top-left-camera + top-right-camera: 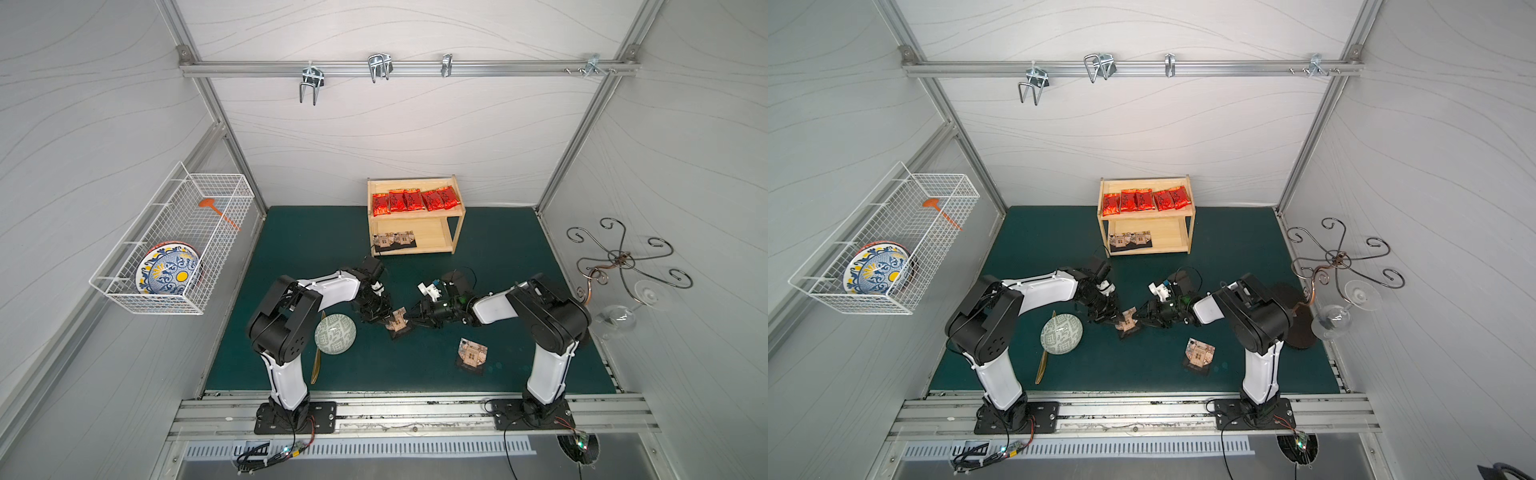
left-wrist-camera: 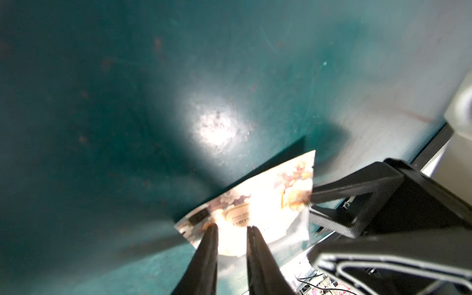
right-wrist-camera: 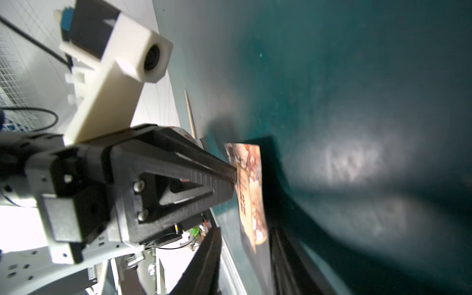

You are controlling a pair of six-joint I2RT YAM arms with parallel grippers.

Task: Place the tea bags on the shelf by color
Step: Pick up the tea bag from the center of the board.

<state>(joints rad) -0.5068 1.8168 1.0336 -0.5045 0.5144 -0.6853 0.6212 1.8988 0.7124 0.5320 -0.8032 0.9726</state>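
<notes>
A tan tea bag stands tilted on the green mat between my two grippers. My left gripper reaches it from the left with its jaws a little apart, tips against its pale face. From the right, my right gripper straddles the tea bag's edge with a gap on one side, so it is open. A second tan tea bag lies on the mat in front of the right arm. On the shelf, several red tea bags fill the top tier. Two tan ones sit on the lower tier.
A green-patterned bowl and a gold utensil lie beside the left arm. On the left wall hangs a white wire basket with plates in it. A wire stand and a wine glass are at the right wall.
</notes>
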